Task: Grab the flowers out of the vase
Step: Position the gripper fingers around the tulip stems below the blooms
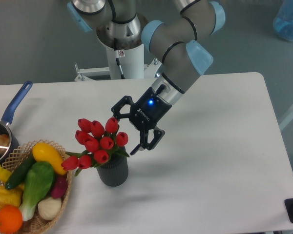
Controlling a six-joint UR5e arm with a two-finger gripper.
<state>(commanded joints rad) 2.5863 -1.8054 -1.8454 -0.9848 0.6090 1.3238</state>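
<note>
**Tabletop holdings, one arm at the tulips**

- Table (pixel 210 161): one, white, rounded corners, bearing every item below except the arm and gripper.
- Robot arm (pixel 178 41): one, grey with pale blue joint caps, reaching down from the far edge toward the middle of the table.
- Wicker basket (pixel 63 195): one, at the near left corner, partly cut off by the frame. Contents counted where visible: one yellow squash, two green vegetables, one purple piece, one white bulb, one orange, two further yellow pieces at the left rim.
- Gripper (pixel 128 128): one, black, blue light on its body, two fingers spread apart, holding nothing. One finger (pixel 121 107) sits above the topmost buds, the other (pixel 147 141) to the right of the bunch.
- Pot (pixel 0 141): one, blue handle, at the left edge, just behind the basket.
- Flowers (pixel 98 141): one bunch, about ten red tulip buds with green leaves, standing in the vase and leaning left toward the basket.
- Vase (pixel 113 173): one, dark grey, ribbed, upright, just right of the basket
</note>
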